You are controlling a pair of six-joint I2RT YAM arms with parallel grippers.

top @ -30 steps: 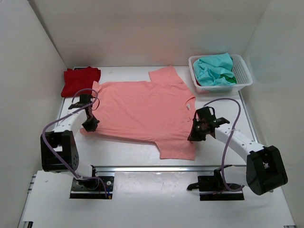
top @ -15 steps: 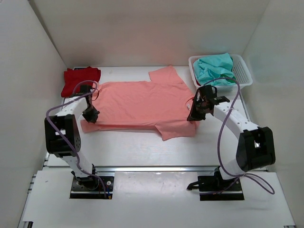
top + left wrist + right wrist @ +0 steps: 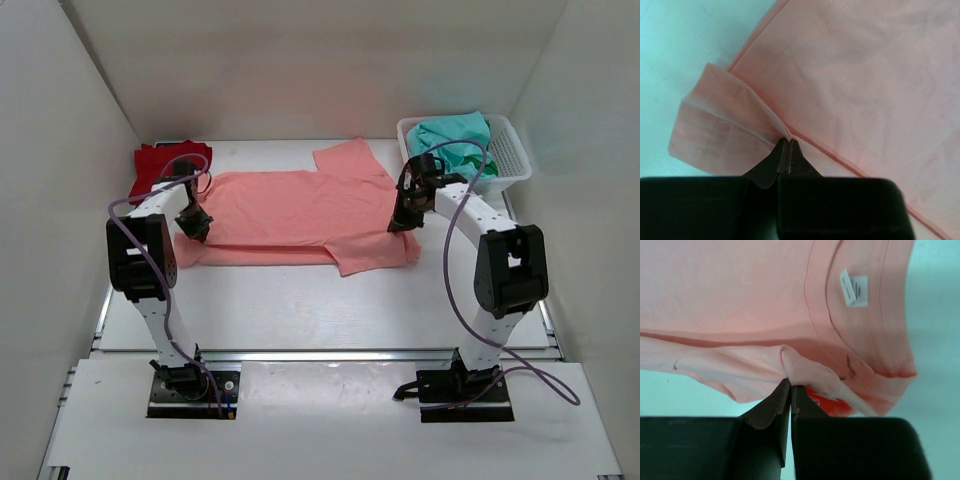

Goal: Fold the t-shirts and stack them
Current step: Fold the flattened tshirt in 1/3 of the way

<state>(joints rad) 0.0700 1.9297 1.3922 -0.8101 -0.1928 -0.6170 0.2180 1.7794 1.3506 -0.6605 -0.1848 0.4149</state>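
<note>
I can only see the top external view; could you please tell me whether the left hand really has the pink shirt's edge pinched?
Observer: Yes. In the left wrist view the left hand is shut on a folded-over corner of the salmon-pink t-shirt, with the cloth caught between its fingertips.
Operator: Thank you. And the other side, please?
Observer: In the right wrist view the right hand is shut on a bunched fold of the same shirt, just below the neckline.
Operator: Which face of the shirt is up there?
Observer: I cannot say for certain, but the white label inside the neckline is showing.
</note>
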